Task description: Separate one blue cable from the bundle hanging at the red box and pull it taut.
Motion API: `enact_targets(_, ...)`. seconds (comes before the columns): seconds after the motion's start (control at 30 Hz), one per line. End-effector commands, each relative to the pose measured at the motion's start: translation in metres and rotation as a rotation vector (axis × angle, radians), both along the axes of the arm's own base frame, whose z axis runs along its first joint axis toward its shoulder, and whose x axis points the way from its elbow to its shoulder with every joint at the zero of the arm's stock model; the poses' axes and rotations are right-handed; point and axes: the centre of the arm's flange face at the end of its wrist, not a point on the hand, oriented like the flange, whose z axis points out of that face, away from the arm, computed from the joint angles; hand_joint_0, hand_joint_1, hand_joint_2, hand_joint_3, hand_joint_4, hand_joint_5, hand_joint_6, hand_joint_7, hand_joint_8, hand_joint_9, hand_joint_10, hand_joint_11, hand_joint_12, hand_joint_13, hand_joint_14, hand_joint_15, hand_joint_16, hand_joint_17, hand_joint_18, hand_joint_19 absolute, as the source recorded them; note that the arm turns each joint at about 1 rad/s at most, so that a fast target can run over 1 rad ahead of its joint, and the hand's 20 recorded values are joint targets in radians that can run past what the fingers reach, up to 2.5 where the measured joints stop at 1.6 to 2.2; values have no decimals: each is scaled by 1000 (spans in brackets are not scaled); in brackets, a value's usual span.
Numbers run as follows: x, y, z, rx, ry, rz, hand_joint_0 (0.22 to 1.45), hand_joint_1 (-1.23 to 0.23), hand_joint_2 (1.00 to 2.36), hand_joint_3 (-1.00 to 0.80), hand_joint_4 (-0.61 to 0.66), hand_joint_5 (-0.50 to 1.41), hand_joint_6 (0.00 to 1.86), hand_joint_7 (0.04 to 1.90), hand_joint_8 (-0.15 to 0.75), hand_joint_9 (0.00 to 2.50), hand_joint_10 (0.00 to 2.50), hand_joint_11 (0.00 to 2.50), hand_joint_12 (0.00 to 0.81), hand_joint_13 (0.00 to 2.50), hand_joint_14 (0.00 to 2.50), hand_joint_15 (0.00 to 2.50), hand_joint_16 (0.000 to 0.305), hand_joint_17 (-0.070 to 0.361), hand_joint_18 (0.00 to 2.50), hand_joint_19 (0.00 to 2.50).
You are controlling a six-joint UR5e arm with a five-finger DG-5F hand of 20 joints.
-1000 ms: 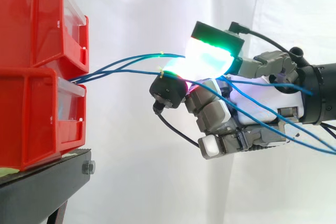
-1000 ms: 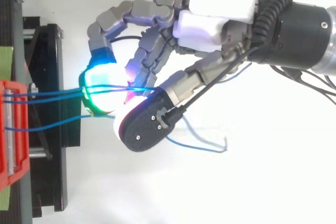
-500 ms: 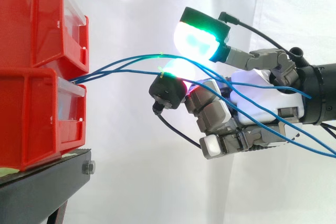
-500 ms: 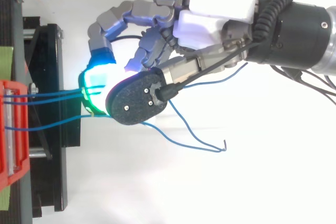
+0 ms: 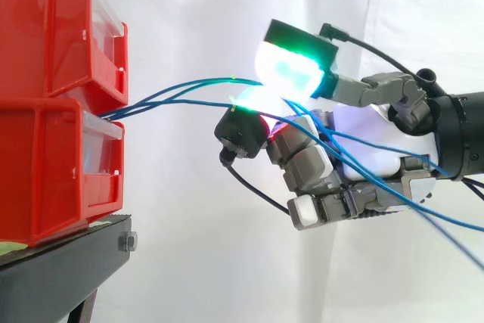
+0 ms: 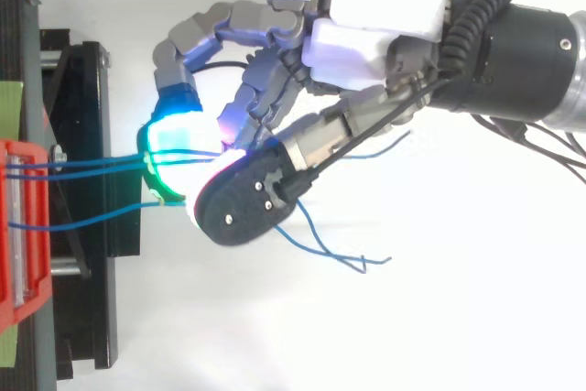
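Note:
Several thin blue cables (image 5: 174, 94) come out between the two stacked red bins (image 5: 53, 164) and run right into my hand (image 5: 370, 141). They pass between a green-glowing pad (image 5: 291, 69) above them and a red-glowing pad just below. The other fingers are curled under the cables. Behind the hand the cables slant down towards the right edge. In the top view the blue cables (image 6: 92, 164) leave the red bin (image 6: 18, 226) as separate strands and vanish under the hand (image 6: 366, 6). Loose cable ends (image 6: 357, 263) curl out beneath it.
The bins sit on a black stand (image 5: 60, 270), which in the top view is the black stand (image 6: 82, 226) along the left side. A white curtain (image 5: 227, 5) hangs behind. Open space lies between the bins and the hand.
The green-glowing pad lifted off the cables half a second ago and has come only partway back down. The loose cable ends have shifted under the hand. The arm stays in place.

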Motion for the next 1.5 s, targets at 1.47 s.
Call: enact_targets(1.47,0,2,-2,1,2,3,749,-874,1005,-448,-151,-198,880,1188,292,1123,22,1111,374,1169,26,834,50,113,982,608)
